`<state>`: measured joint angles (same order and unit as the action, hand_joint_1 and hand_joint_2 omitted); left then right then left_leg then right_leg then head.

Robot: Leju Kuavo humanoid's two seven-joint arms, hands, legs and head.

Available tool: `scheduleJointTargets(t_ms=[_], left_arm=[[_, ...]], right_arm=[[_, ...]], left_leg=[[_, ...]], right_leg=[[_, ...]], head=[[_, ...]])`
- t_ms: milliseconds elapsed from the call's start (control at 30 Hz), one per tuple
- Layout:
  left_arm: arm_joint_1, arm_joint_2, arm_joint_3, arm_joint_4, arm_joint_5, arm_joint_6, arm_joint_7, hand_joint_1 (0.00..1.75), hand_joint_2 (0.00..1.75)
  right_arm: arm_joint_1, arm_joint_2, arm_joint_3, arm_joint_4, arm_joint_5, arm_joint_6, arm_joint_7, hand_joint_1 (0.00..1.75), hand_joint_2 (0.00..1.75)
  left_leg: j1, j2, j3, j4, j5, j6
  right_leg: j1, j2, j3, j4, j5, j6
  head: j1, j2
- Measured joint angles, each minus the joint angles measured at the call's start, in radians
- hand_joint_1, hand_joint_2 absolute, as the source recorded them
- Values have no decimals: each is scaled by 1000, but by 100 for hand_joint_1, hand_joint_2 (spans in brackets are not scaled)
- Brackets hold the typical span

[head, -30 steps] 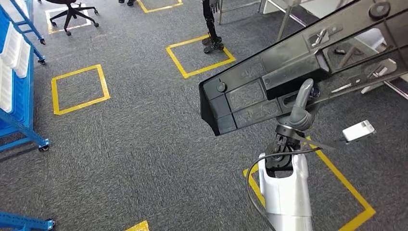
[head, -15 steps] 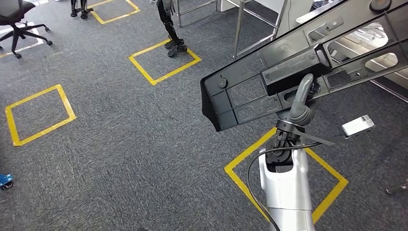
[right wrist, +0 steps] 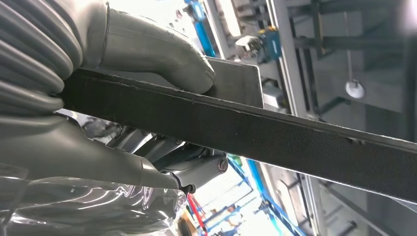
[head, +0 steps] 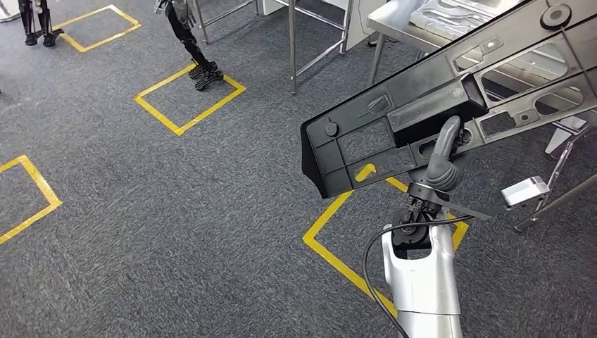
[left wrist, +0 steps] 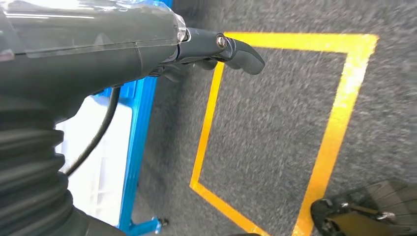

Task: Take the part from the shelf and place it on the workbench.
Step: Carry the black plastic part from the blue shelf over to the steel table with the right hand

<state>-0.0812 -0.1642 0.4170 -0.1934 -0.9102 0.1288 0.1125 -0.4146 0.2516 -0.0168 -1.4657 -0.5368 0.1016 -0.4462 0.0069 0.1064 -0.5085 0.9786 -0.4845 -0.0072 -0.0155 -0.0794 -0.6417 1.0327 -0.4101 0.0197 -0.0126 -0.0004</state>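
The right hand [head: 442,158] gripped the long black plastic part [head: 450,105] from below, its grey thumb pressed up against the ribbed face, and the right wrist view showed the thumb and the darker fingers clamped on opposite sides of the part's thin edge. The part lay high across the head view, its long axis running from a blunt end at about 8 o'clock of the hand up toward 2 o'clock, where it left the picture. Beyond that upper end, at roughly 1 o'clock, stood the steel workbench [head: 384,21], its legs on the grey carpet [head: 176,211]. So the bench was ahead and to the right, on the carrying arm's own side, and the part's far end already pointed at it. The left hand [left wrist: 216,49] hung over a yellow floor marking [left wrist: 339,113], fingers curled in, holding nothing
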Motion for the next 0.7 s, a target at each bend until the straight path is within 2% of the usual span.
scheduleJointTargets(t_ms=[33,100,133,167,233,300,333,367,400,433,467,500,533,600,633,667,700], left_arm=[[-1,1,0,0,1,-1,-2,0,175],[-4,3,2,0,2,-2,-6,0,175],[-6,4,3,-1,3,-2,-9,0,175],[-8,4,4,-1,5,-3,-11,0,175],[-9,4,8,-2,8,-4,-14,0,175],[-7,4,12,-2,10,-4,-14,0,175],[-5,5,14,-2,11,-4,-14,0,175],[-3,5,16,-2,12,-5,-14,0,175],[-1,5,17,-2,13,-5,-16,0,175],[1,6,18,-2,14,-6,-18,0,175],[2,6,19,-1,16,-7,-20,0,175],[2,6,20,-1,17,-8,-23,0,175],[3,6,21,-1,18,-9,-24,0,175],[2,5,22,-1,19,-10,-27,0,175],[1,4,23,-1,19,-10,-27,0,175],[0,2,23,-1,20,-10,-28,0,175],[2,1,23,-1,20,-11,-28,0,175]], right_arm=[[-4,0,0,2,0,0,0,175,175],[-9,-2,0,5,0,-1,-1,175,175],[-12,-2,0,6,0,-1,-2,175,175],[-14,-2,0,6,0,-1,-2,175,175],[-20,-2,0,8,1,-1,-3,175,175],[-20,-1,0,12,1,-2,-2,175,175],[-19,-1,0,13,1,-3,-2,175,175],[-19,-2,0,14,2,-5,-2,175,175],[-19,-2,0,14,3,-6,-2,175,175],[-19,-2,0,14,5,-8,-1,175,175],[-20,-2,0,14,7,-11,0,175,175],[-20,-1,1,14,9,-15,1,175,175],[-20,-1,1,13,11,-19,3,175,175],[-19,-1,1,10,13,-23,6,175,175],[-18,-1,1,7,14,-24,6,175,175],[-19,-2,1,3,14,-24,6,175,175],[-21,-2,1,0,15,-24,6,175,175]], left_leg=[[-3,9,3,2,-5,-6],[-2,24,9,0,-13,-18],[1,11,11,7,-21,-24],[4,-11,5,26,-36,-28],[7,-73,-45,133,-93,-30],[5,-95,-129,282,-144,-27],[3,-98,-155,317,-142,-23],[2,-100,-167,318,-121,-17],[0,-106,-157,273,-81,-10],[-2,-122,-134,201,-33,0],[-3,-144,-108,131,2,9],[-4,-162,-88,77,24,15],[-5,-176,-75,45,32,18],[-8,-167,-67,31,31,21],[-6,-156,-62,23,35,24],[-4,-144,-57,14,39,28],[-2,-131,-52,5,44,32]], right_leg=[[3,-5,5,-12,-4,-8],[5,22,5,-10,-4,-23],[4,35,6,-12,-5,-29],[3,48,7,-13,-4,-35],[2,72,9,-14,-5,-43],[8,102,10,-13,-5,-49],[11,119,11,-12,-6,-51],[14,138,12,-11,-6,-52],[17,155,14,-11,-7,-53],[19,171,16,-10,-7,-53],[21,184,17,-10,-7,-52],[21,197,15,-10,-6,-50],[18,208,13,-10,-5,-45],[12,230,8,-13,-1,-32],[11,227,7,-12,-2,-26],[14,206,2,1,-12,-21],[16,174,-12,31,-33,-17]], head=[[0,0],[0,0],[0,0],[0,0],[0,0],[0,0],[0,0],[0,0],[0,0],[0,0],[0,0],[0,0],[0,0],[-1,0],[-1,0],[-1,0],[-1,0]])
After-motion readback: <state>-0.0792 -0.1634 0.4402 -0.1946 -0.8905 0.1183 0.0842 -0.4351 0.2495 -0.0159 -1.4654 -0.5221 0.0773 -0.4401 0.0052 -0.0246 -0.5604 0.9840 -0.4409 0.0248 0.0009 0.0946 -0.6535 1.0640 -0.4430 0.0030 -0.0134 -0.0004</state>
